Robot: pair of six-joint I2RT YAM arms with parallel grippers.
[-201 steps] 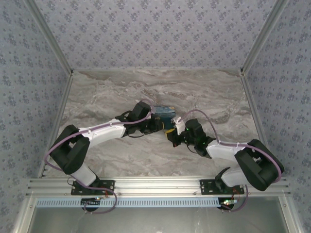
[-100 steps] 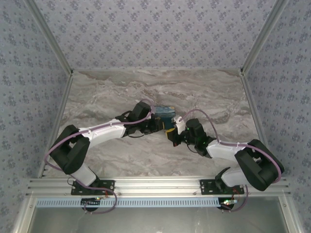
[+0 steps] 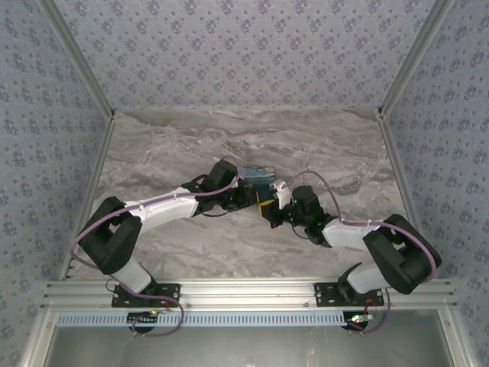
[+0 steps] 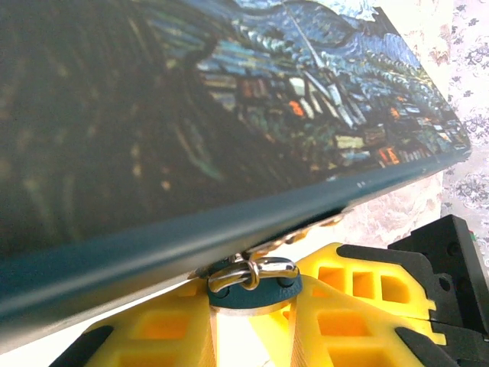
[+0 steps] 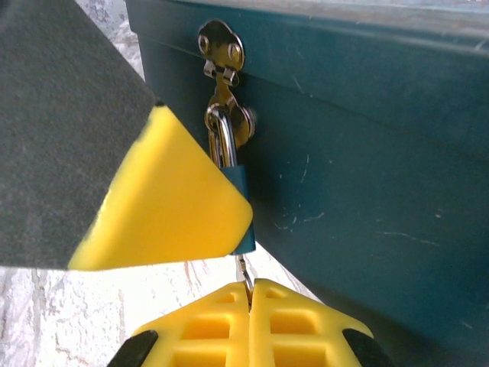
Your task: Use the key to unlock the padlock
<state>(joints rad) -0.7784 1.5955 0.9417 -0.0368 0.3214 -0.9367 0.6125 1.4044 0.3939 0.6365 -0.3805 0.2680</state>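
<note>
The small blue padlock point(image 5: 241, 200) hangs by its metal shackle point(image 5: 221, 141) from the hasp point(image 5: 221, 46) on the front of the painted box point(image 3: 258, 175). In the left wrist view the padlock point(image 4: 252, 294) sits pinched between yellow fingers point(image 4: 153, 329) under the lid edge, so my left gripper point(image 4: 252, 306) is shut on its body. My right gripper point(image 5: 250, 294) is shut on the key point(image 5: 244, 277), a thin dark sliver whose tip reaches the underside of the padlock. One left finger point(image 5: 168, 206) covers most of the lock body. Both grippers point(image 3: 256, 201) point(image 3: 273, 214) meet at the box front.
The box's teal front wall point(image 5: 367, 153) stands close on the right of the lock. The marble tabletop point(image 3: 183, 145) is ringed by patterned walls point(image 3: 46, 122). Metal frame rails point(image 3: 244, 290) run along the near edge by the arm bases.
The right arm's elbow and forearm have shifted slightly left and its cable loop has flexed. Both grippers stay at the padlock, and the left arm has not moved.
</note>
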